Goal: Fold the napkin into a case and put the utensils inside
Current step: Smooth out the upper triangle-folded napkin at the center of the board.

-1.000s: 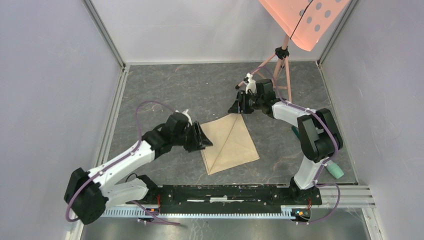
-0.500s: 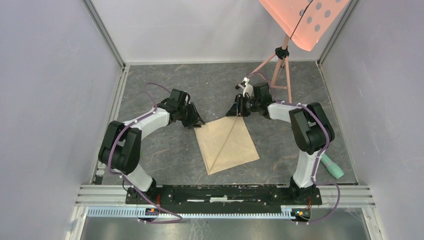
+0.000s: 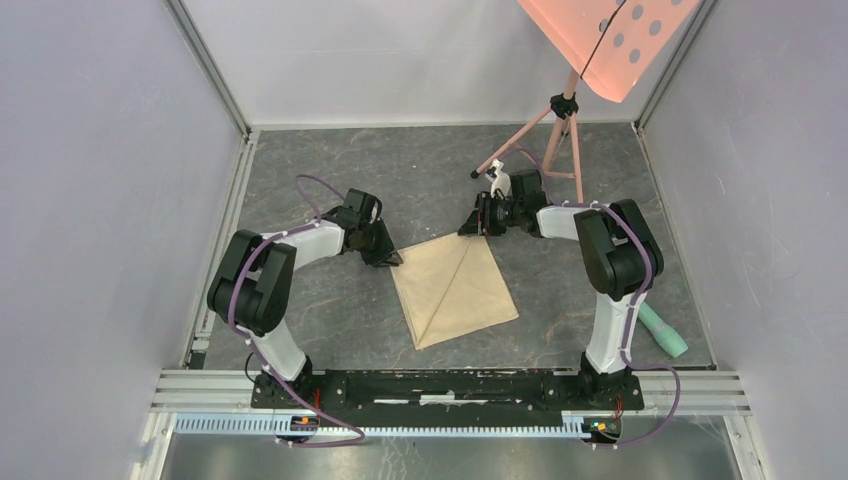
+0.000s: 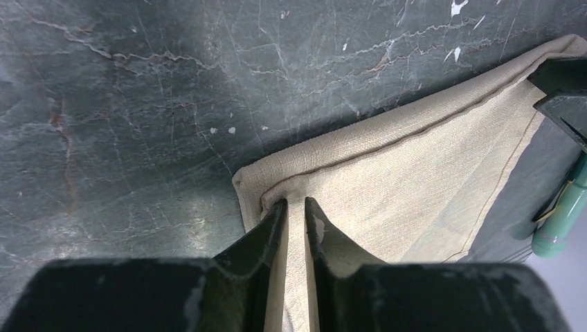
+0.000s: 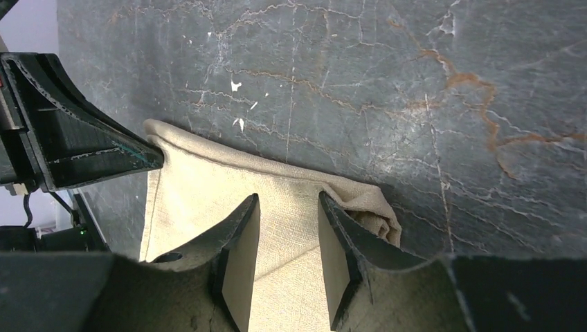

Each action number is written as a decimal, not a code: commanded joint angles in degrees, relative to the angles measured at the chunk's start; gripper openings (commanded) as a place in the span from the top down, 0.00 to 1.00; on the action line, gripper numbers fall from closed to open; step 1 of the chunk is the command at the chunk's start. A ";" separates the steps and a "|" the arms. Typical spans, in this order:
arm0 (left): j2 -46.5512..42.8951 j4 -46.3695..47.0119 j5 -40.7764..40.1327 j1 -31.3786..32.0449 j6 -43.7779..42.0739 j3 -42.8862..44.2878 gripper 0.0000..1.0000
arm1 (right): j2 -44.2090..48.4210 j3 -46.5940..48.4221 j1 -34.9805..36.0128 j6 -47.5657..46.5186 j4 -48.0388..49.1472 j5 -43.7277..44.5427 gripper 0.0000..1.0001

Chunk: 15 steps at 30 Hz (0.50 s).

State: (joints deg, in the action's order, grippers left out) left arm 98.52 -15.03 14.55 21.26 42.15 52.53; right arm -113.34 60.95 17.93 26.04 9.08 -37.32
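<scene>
The beige napkin [image 3: 455, 290] lies flat on the dark stone tabletop, folded, with a diagonal crease. My left gripper [image 3: 392, 258] is low at its left corner. In the left wrist view the jaws [image 4: 295, 205] stand almost together with a puckered ridge of napkin [image 4: 415, 187] pinched between them. My right gripper [image 3: 472, 228] is at the far corner. Its jaws [image 5: 287, 207] are open, straddling the napkin [image 5: 201, 187], and the right finger [image 5: 339, 235] presses against a bunched fold. No utensils are in view.
A mint-green cylinder [image 3: 663, 332] lies at the right near my right arm's base, also visible in the left wrist view [image 4: 561, 214]. A pink tripod stand [image 3: 560, 120] rises at the back right. Grey walls enclose the table on three sides.
My left arm swung back and left, bringing its gripper to the napkin's left corner, and its jaws narrowed onto the cloth. My right gripper shifted slightly at the far corner.
</scene>
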 commanded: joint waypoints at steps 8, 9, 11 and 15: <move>-1.70 -1.23 -3.75 -0.39 -3.54 -0.33 0.78 | 6.11 0.41 -0.40 0.39 2.59 0.43 0.52; -1.30 -1.17 -3.52 -0.37 -3.45 -0.09 0.79 | 5.33 -0.50 -0.47 0.40 3.43 0.92 0.52; -0.65 -1.48 -3.03 -0.34 -3.64 0.58 0.79 | 2.61 -1.09 -0.79 -1.11 2.85 2.47 0.52; -0.72 -2.27 -3.30 -0.37 -4.20 1.16 0.79 | -0.92 -1.39 -1.78 -2.55 2.59 3.34 0.52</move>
State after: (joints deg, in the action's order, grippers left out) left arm 98.13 -15.29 13.72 21.23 41.85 52.56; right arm -111.11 60.84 17.19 25.41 10.83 -36.18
